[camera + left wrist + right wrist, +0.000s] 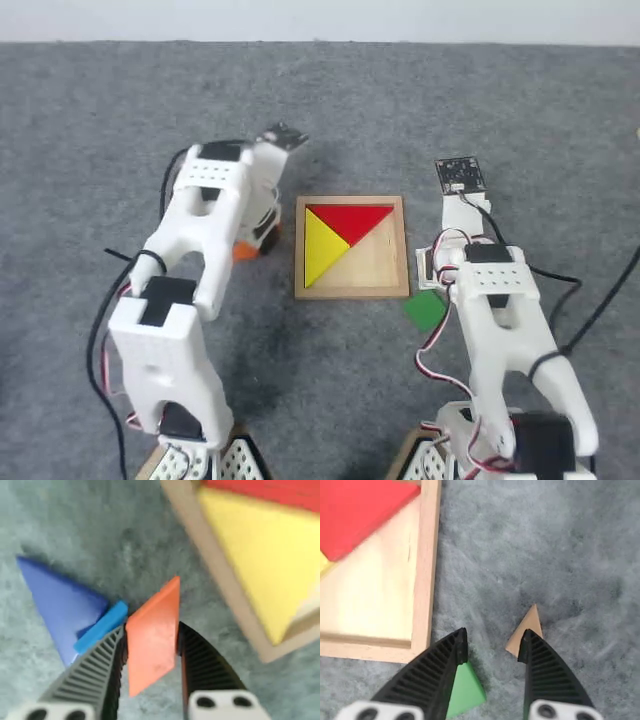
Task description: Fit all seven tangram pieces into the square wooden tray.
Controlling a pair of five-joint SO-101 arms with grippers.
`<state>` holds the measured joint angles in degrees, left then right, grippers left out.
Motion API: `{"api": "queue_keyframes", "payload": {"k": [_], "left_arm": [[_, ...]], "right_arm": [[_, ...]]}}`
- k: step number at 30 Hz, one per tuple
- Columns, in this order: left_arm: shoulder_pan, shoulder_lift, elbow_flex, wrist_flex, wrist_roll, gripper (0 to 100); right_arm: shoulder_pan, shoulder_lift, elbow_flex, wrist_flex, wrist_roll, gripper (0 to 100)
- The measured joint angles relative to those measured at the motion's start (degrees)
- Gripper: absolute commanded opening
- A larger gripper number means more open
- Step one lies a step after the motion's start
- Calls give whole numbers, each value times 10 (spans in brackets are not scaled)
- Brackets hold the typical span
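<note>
The square wooden tray [350,290] lies in the middle of the table and holds a red triangle [350,218] and a yellow triangle [320,250]. Just left of the tray, my left gripper [151,630] is shut on an orange piece [152,650], which stands tilted between its fingers. A dark blue triangle [57,597] and a light blue piece [100,627] lie right beside it. My right gripper [492,647] hangs open over the carpet off the tray's near right corner. A green piece [464,690] lies by one finger and a small tan triangle [526,630] by the other.
Grey carpet covers the table. The tray's rim [427,580] runs close past my right gripper, and the tray's near right part is bare wood [375,262]. In the high view the green piece [425,310] lies by the right arm.
</note>
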<state>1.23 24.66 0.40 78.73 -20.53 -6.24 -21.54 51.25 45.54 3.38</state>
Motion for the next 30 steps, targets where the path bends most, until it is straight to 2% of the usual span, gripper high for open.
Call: {"api": "queue_keyframes", "payload": {"k": [5,10,13,18,25,30], "left_arm": [[60,6,-101,65,56,73],[135,6,-172,98,122,73],[183,11,-180,96,160,73],[250,85,-208,60,236,73],[263,219,-353,60,341,85],[263,292,-488,114,354,215]], "right_arm": [[27,-70,21,11,0,169],[110,-162,45,14,0,169],[157,-208,62,14,-1,169],[169,-238,68,14,-1,169],[169,-239,68,14,-1,169],[169,-239,68,14,-1,169]]}}
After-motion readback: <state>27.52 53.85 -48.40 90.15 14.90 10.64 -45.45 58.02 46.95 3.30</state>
